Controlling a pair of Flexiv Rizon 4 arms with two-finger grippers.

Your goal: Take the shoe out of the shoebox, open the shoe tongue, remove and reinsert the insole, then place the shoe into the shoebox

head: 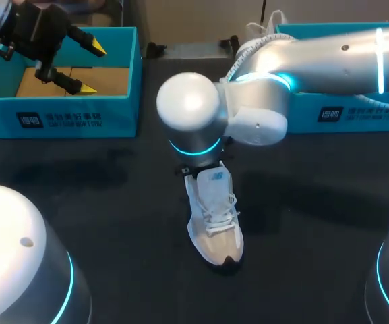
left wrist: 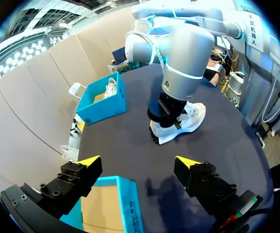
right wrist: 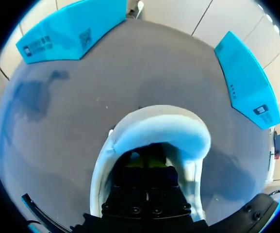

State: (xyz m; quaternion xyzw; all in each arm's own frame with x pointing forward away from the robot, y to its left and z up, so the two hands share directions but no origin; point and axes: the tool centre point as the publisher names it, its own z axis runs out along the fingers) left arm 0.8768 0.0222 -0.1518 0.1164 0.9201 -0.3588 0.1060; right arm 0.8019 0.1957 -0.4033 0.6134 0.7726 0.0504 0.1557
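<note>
The shoe (head: 214, 217) is lying mid-frame, toe toward the lower edge, with the right gripper (right wrist: 148, 163) sitting inside its heel opening, grip impossible to tell, while the left gripper (head: 92, 67) is hanging open over the upper-left shoebox (head: 73, 116).

The left shoebox (head: 116, 116) and the right shoebox (head: 383, 116) each carry a dark logo square beside dark characters on the front wall. The shoe (head: 214, 223) bears a small tongue logo. None reads clearly.

Right arm (head: 261, 101) overhung the heel of the shoe (head: 214, 223); right gripper (right wrist: 147, 162) apparently filled its opening; bare table (head: 113, 216) flanked both sides.
</note>
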